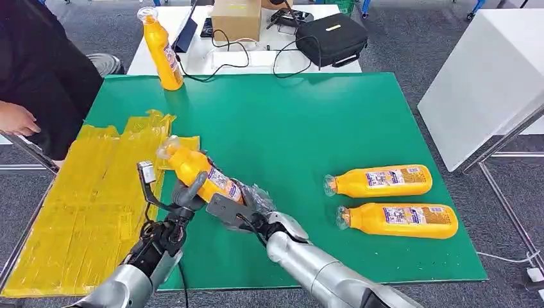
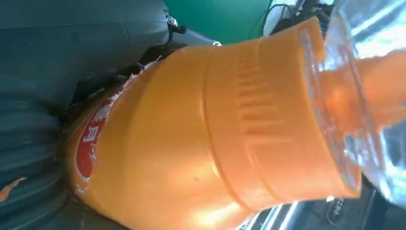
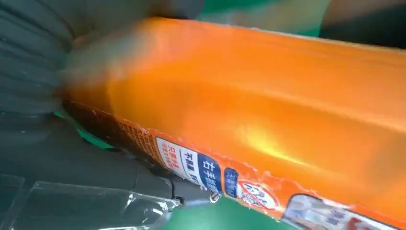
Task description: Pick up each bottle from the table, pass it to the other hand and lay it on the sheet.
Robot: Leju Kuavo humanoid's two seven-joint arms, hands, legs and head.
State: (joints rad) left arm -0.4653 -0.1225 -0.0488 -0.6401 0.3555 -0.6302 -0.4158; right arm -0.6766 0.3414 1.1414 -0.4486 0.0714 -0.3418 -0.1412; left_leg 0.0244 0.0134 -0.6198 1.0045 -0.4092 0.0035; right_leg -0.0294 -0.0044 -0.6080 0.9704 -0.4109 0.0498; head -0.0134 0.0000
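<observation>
Mid-handover at lower centre of the head view: both the left robot hand [image 1: 186, 196] and right robot hand [image 1: 238, 206] hold 1 orange bottle [image 1: 200, 172] above the desk [image 1: 289, 128]. The yellow sheet [image 1: 90, 205] holds none; 2 lying bottles [image 1: 378, 181] and 1 standing bottle [image 1: 161, 51] wait.

On the orange bottle [image 3: 268, 110] held between the hands, a label with Chinese characters is seen in the right wrist view; white characters on a blue patch can be made out, "右手" among them, the rest being too blurred to read; a round red prohibition sign is printed beside it; in the left wrist view a white character on red, seemingly "月", is shown on the same bottle [image 2: 191, 143]; labels on the other bottles are too small to be read.
</observation>
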